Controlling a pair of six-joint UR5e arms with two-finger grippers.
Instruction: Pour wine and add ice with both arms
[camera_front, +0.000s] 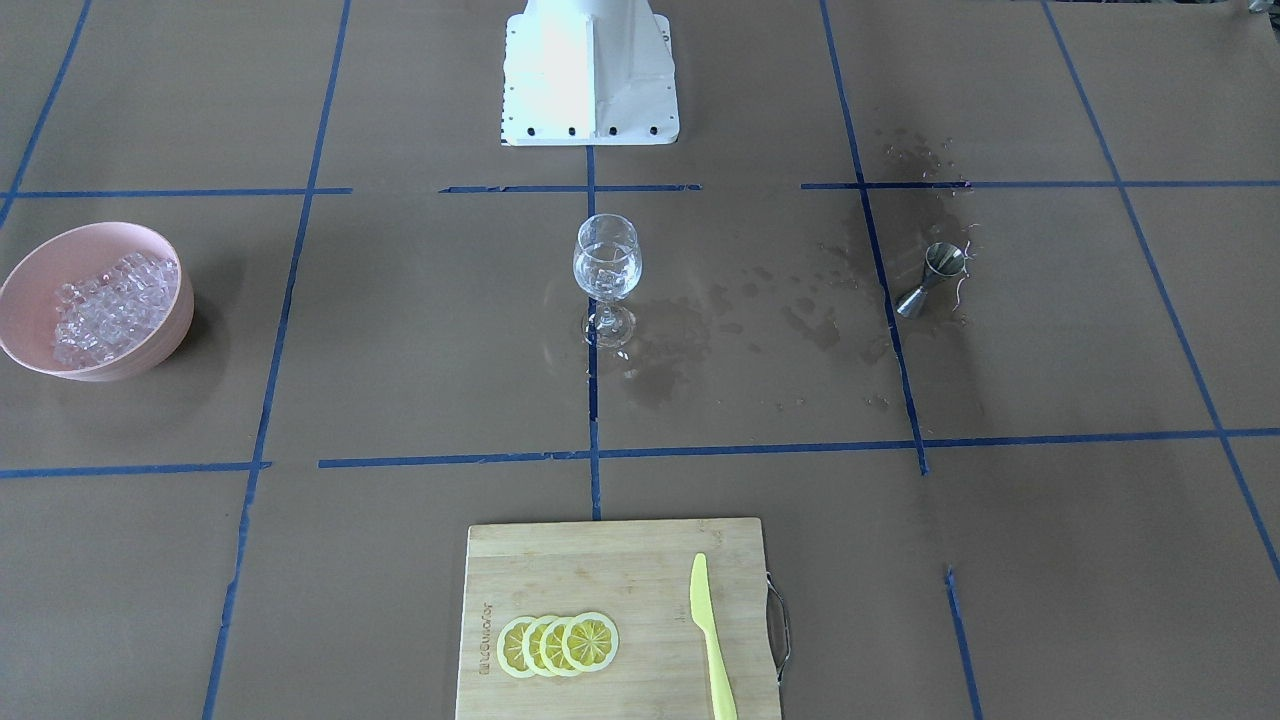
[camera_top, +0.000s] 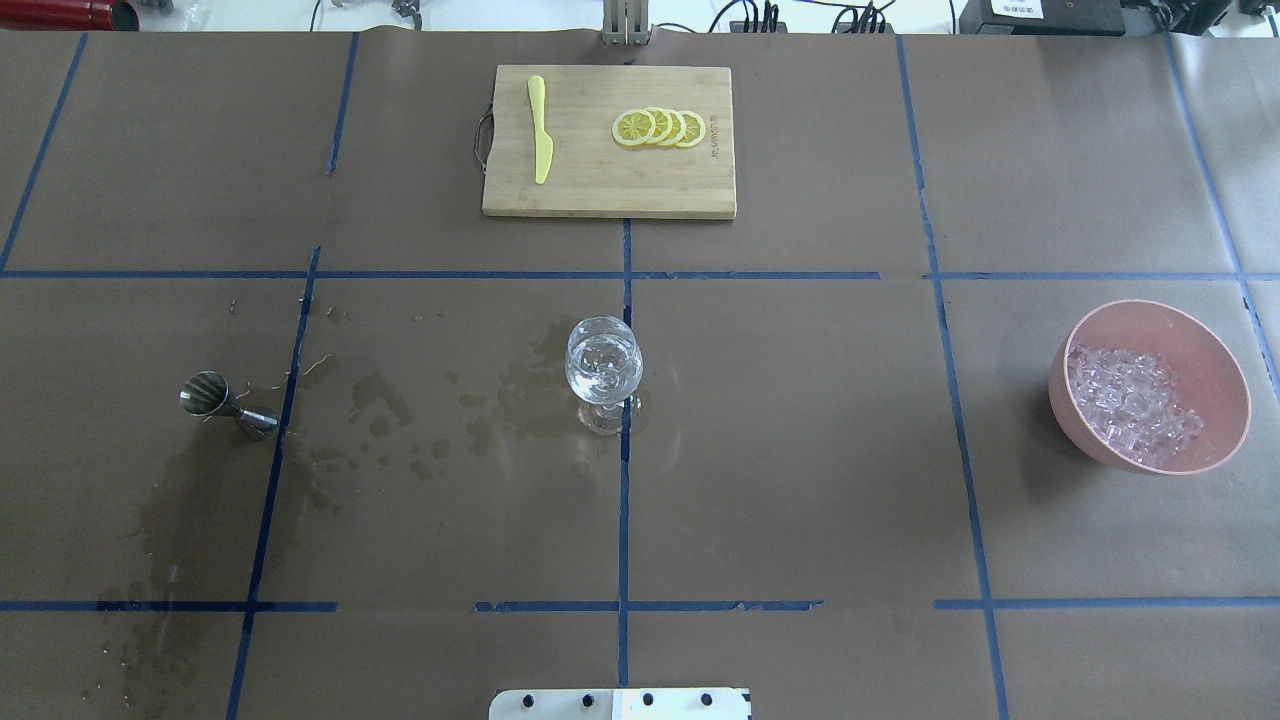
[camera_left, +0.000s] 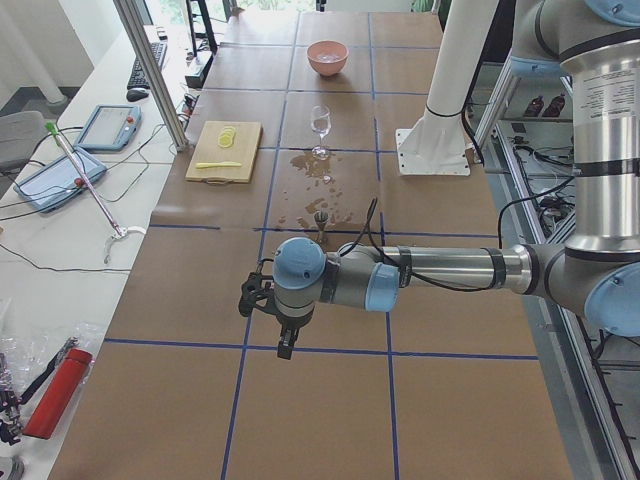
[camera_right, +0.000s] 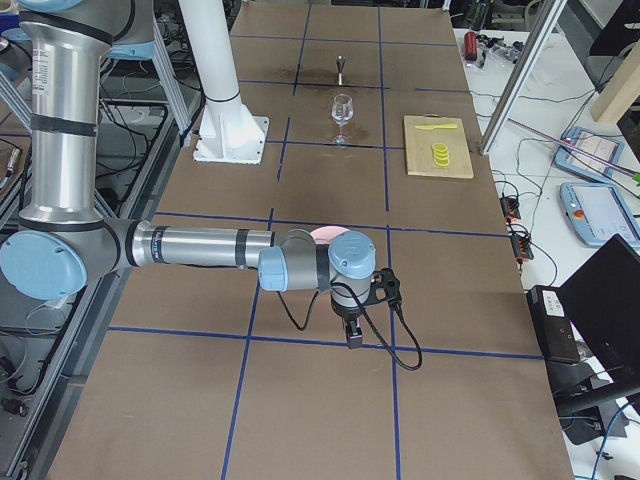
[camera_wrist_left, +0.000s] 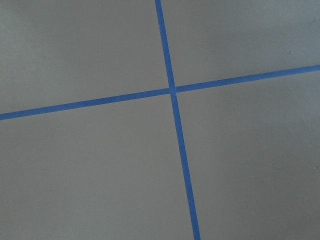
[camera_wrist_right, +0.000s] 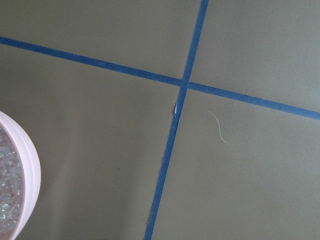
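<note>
A stemmed wine glass (camera_top: 603, 368) stands upright at the table's middle with something clear and glittering in its bowl; I cannot tell wine from ice there. The ice (camera_top: 1130, 405) heaps in a pink bowl (camera_top: 1215, 360) on the robot's right. A steel jigger (camera_top: 226, 401) stands on the robot's left among wet stains. My left gripper (camera_left: 285, 345) shows only in the exterior left view, hanging low over bare paper well short of the jigger; I cannot tell its state. My right gripper (camera_right: 353, 335) shows only in the exterior right view, just past the bowl (camera_right: 322, 234); its state is likewise unclear.
A wooden cutting board (camera_top: 600, 185) with lemon slices (camera_top: 660, 127) and a yellow knife (camera_top: 540, 130) lies at the far edge. The white pedestal base (camera_front: 590, 80) stands on the near side of the glass. Blue tape lines grid the brown paper.
</note>
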